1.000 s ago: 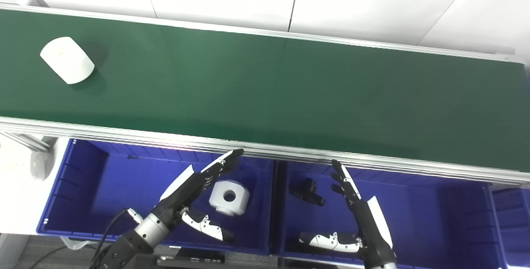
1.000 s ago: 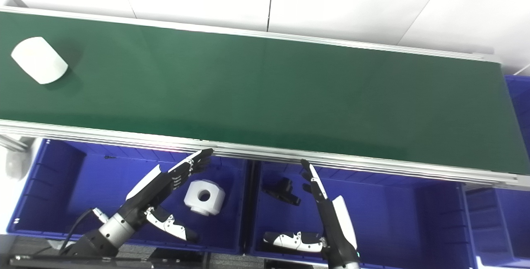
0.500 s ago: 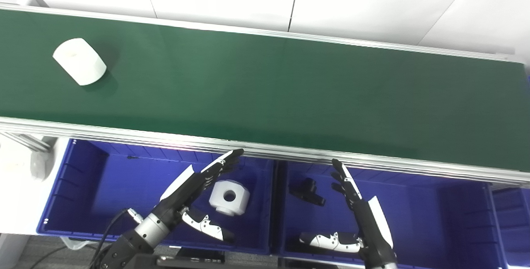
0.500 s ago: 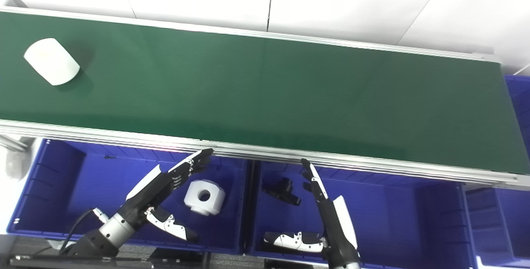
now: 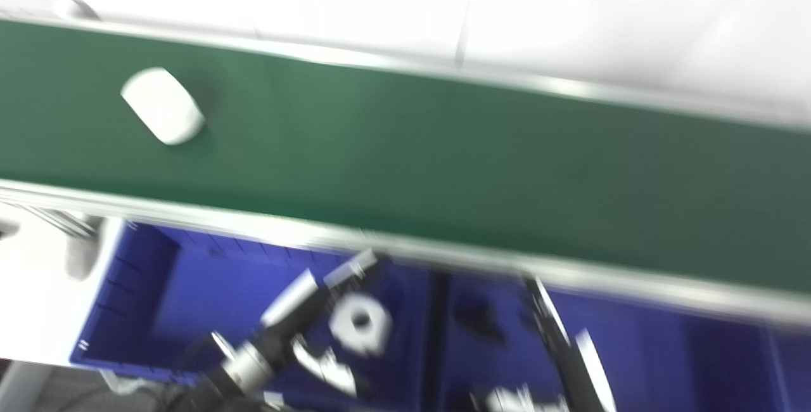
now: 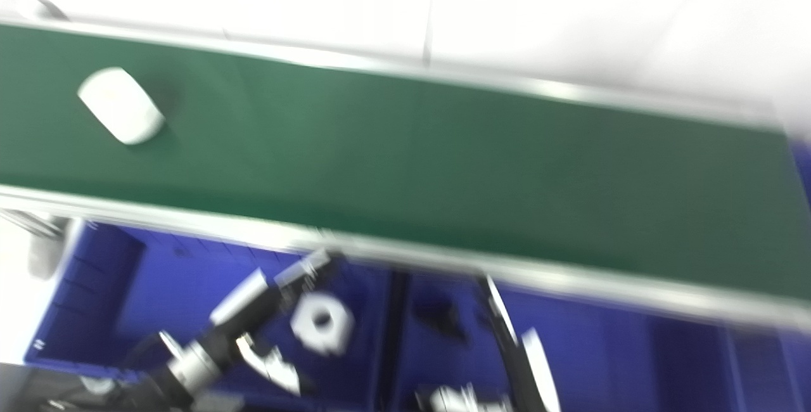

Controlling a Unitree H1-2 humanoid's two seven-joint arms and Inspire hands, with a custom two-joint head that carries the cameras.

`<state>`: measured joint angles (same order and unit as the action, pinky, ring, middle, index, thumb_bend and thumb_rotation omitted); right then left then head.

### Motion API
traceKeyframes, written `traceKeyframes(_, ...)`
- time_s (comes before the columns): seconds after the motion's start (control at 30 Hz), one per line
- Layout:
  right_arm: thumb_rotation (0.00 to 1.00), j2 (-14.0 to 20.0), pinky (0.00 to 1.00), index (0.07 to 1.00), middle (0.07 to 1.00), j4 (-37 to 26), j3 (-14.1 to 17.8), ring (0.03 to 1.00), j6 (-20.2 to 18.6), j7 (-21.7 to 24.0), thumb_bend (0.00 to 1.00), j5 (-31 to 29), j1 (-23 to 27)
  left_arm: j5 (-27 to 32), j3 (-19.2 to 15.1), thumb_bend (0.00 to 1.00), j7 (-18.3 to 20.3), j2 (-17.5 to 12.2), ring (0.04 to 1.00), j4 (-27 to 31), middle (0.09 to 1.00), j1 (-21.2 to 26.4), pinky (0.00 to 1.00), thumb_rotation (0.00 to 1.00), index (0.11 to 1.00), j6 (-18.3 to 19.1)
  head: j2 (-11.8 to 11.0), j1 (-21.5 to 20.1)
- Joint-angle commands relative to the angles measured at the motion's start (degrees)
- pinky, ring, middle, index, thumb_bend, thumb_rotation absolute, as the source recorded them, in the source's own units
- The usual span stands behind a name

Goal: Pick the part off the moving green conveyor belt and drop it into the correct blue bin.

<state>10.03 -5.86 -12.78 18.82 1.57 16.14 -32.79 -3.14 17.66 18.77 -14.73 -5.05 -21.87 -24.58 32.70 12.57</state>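
The picture is motion-blurred. A white cylindrical part [image 5: 163, 106] lies on the green conveyor belt [image 5: 443, 152] at the far left. My left hand [image 5: 304, 310] is open and empty over the left blue bin [image 5: 146, 285], beside a white part with a hole [image 5: 360, 323] lying in that bin. My right hand [image 5: 564, 348] is open and empty over the middle blue bin [image 5: 665, 348], near a small black part [image 5: 479, 320] in it. Both hands are below the belt's near rail.
The belt's silver near rail [image 5: 405, 250] runs between the hands and the belt. Another blue bin edge shows at the far right [image 6: 804, 158]. A white wall lies behind the belt. A grey fixture [image 5: 79, 253] stands at the left below the belt.
The white part has travelled right along the belt. The whole picture has shifted and blurred, so the camera has moved. The hands keep their open pose over the bins.
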Motion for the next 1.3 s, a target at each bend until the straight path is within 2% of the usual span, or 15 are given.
traceKeyframes(0.0,0.21,0.28,0.90,1.000,0.999,0.01,0.49,0.977,3.16,-0.41,0.90,-0.99,0.01,1.00,0.25,0.89,-0.79,0.80,0.910,-0.02,0.949,0.21,0.84,0.17,0.909,-2.32,-1.48,1.82)
traceKeyframes(0.03,0.21,0.28,0.91,1.000,1.000,0.06,0.58,0.982,2.78,-0.24,0.90,-1.27,0.02,1.01,0.35,0.89,-0.87,0.99,0.907,-0.48,0.946,0.34,0.84,0.16,0.906,-2.32,-2.06,2.54)
traceKeyframes(0.1,0.19,0.33,0.80,1.000,1.000,0.40,0.71,0.949,2.86,-0.19,0.90,-1.35,0.16,0.65,0.48,0.90,-1.13,1.19,0.900,-0.99,0.942,0.52,0.84,0.16,0.895,-2.32,-3.08,3.77)
traceKeyframes(0.27,0.16,0.32,0.92,1.000,1.000,3.83,0.94,0.977,7.43,-1.64,0.90,-0.02,1.45,0.45,0.63,0.91,-1.27,1.25,0.883,-1.50,0.932,0.79,0.81,0.20,0.884,-2.35,-4.65,4.80)
traceKeyframes(0.33,0.23,0.19,0.88,1.000,1.000,3.95,0.82,0.970,7.88,-2.97,0.92,2.29,1.72,0.65,0.62,0.91,-1.20,1.19,0.882,-1.75,0.928,0.91,0.80,0.22,0.878,-2.35,-4.92,4.45)
traceKeyframes(0.4,0.24,0.36,0.81,1.000,1.000,4.19,0.33,0.954,8.05,-4.24,0.93,3.46,1.99,0.55,0.70,0.92,-1.36,1.10,0.878,-1.67,0.923,0.90,0.79,0.24,0.872,-2.35,-4.99,4.07)
traceKeyframes(0.5,0.26,0.83,0.84,1.000,1.000,4.70,-0.66,0.968,8.04,-5.34,0.93,3.17,2.18,0.39,0.75,0.92,-1.64,1.03,0.870,-1.49,0.918,0.80,0.78,0.24,0.868,-2.35,-5.25,3.22)
traceKeyframes(0.67,0.25,1.69,0.79,1.000,0.996,5.51,-2.42,0.943,8.09,-7.57,0.92,2.90,2.79,1.10,0.65,0.91,-1.70,1.08,0.863,-1.42,0.910,0.65,0.78,0.23,0.863,-2.35,-5.73,2.70)
traceKeyframes(0.77,0.22,2.34,0.83,1.000,0.999,5.72,-3.31,0.966,8.10,-8.41,0.92,2.37,3.08,1.61,0.30,0.92,-1.90,1.38,0.856,-0.83,0.899,0.32,0.79,0.23,0.856,-2.35,-5.73,2.70)
traceKeyframes(0.9,0.25,2.78,0.82,1.000,0.996,5.64,-3.84,0.953,8.06,-8.78,0.92,1.89,3.20,3.61,-1.45,0.93,-2.36,2.28,0.831,4.62,0.887,-1.61,0.74,0.19,0.837,-2.35,-4.91,1.32)
traceKeyframes(1.03,0.18,2.84,0.96,1.000,1.000,4.82,-3.68,0.991,7.99,-7.76,0.91,0.18,2.70,4.61,-3.03,0.95,-2.89,2.56,0.827,12.88,0.882,-3.99,0.71,0.22,0.820,-2.35,-3.97,0.69)
traceKeyframes(1.07,0.17,2.71,0.87,1.000,0.995,4.65,-3.41,0.948,7.91,-7.43,0.91,-0.09,2.51,5.02,-3.41,0.95,-2.79,2.52,0.827,14.66,0.889,-4.33,0.72,0.22,0.825,-2.35,-3.95,0.67)
traceKeyframes(1.1,0.16,2.69,0.84,1.000,0.994,4.44,-3.21,0.936,7.83,-7.01,0.91,-0.20,2.35,5.23,-4.04,0.95,-2.92,2.45,0.825,17.12,0.893,-4.45,0.71,0.21,0.829,-2.34,-3.46,0.40)
traceKeyframes(1.23,0.17,2.57,0.82,1.000,1.000,1.91,-2.71,0.934,4.92,-5.01,0.90,-1.17,1.40,5.81,-6.25,0.95,-3.24,2.51,0.836,21.99,0.906,-3.66,0.73,0.16,0.845,-2.32,-2.49,-0.47)
traceKeyframes(1.27,0.15,2.53,0.85,1.000,1.000,1.47,-2.57,0.946,4.56,-4.54,0.90,-1.49,1.23,5.67,-6.71,0.96,-3.45,2.70,0.842,22.61,0.908,-3.52,0.74,0.15,0.847,-2.31,-2.49,-0.47)
